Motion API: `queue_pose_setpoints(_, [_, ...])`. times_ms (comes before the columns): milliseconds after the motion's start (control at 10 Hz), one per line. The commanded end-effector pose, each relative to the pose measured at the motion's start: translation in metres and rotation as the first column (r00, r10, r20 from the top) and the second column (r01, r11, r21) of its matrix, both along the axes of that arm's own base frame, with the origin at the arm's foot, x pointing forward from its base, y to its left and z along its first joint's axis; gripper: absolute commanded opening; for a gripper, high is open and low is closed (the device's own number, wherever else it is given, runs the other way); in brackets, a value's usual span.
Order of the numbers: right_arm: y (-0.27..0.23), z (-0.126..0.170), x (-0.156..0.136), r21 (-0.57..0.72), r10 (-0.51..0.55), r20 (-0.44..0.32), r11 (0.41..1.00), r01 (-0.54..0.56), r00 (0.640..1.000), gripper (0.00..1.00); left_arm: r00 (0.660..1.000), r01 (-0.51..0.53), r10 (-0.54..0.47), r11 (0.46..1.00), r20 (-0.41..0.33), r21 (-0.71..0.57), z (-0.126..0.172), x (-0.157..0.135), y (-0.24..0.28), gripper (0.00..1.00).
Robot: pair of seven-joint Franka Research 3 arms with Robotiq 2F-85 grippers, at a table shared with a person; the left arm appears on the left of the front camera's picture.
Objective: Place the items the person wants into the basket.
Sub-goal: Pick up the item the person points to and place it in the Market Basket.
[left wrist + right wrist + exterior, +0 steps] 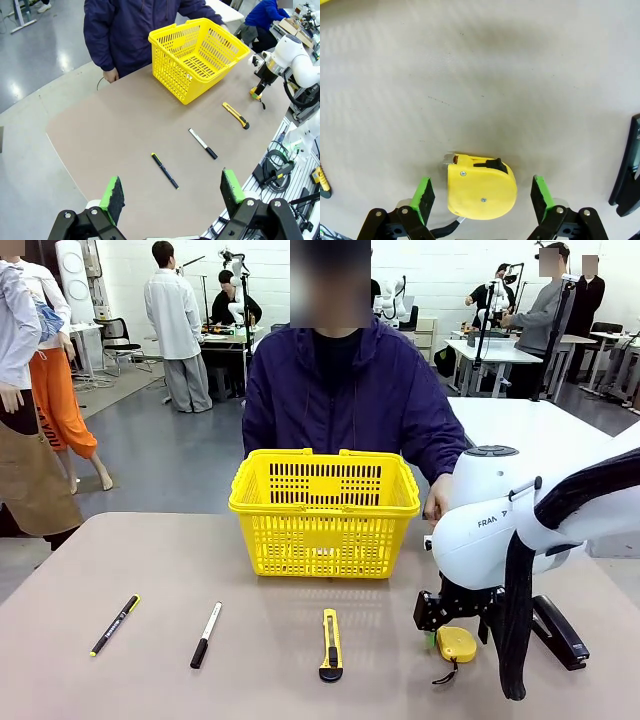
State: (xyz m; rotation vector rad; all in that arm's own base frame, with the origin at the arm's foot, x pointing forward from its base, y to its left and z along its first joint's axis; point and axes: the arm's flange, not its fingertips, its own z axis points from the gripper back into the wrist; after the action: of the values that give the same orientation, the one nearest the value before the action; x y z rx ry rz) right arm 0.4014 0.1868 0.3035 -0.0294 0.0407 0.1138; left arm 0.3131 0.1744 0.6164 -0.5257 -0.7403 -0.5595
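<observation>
Right gripper [482, 195]: my fingers apart, straddling tape measure [457, 643] on table. Basket [324, 540] at 11 o'clock, well apart. Left gripper [172, 192]: fingers apart. Risk: off-centre squeeze pops rounded case out; dangling loop [446, 672] may catch basket rim.

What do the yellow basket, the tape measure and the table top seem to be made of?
Basket: moulded plastic, slightly glossy, judging by its uniform yellow colour and regular grid of holes.
Tape measure: hard plastic shell, smooth, fairly matt; two small screws show in the case.
Table top: probably laminate, matt beige; it gives only soft reflections and shows no grain.
</observation>
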Motion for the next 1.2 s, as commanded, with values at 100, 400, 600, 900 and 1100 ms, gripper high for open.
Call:
queue_pose_setpoints(100, [0.001,-0.001,0.005,0.041,0.024,-0.004,0.999,-0.024,1.000,1.00,1.000,0.014,-0.014,1.000,0.017,-0.012,0.000,0.000,0.001,1.00])
queue_pose_setpoints(400, [0.001,-0.002,0.005,0.026,0.031,0.021,0.999,-0.032,0.999,0.64,1.000,0.014,-0.014,1.000,0.017,-0.012,0.000,0.000,0.001,1.00])
queue_pose_setpoints(600, [0.001,-0.002,0.005,0.025,0.031,0.022,0.999,-0.032,0.999,0.23,1.000,0.014,-0.014,1.000,0.017,-0.012,0.000,0.000,0.001,1.00])
queue_pose_setpoints(900, [0.003,-0.001,0.004,0.019,0.035,0.031,0.999,-0.035,0.999,0.00,1.000,0.014,-0.014,1.000,0.017,-0.012,0.000,0.000,0.001,1.00])
queue_pose_setpoints(1100, [0.007,0.027,-0.005,0.013,0.012,0.061,1.000,-0.013,0.998,0.49,1.000,0.014,-0.014,1.000,0.017,-0.012,0.000,0.000,0.001,1.00])
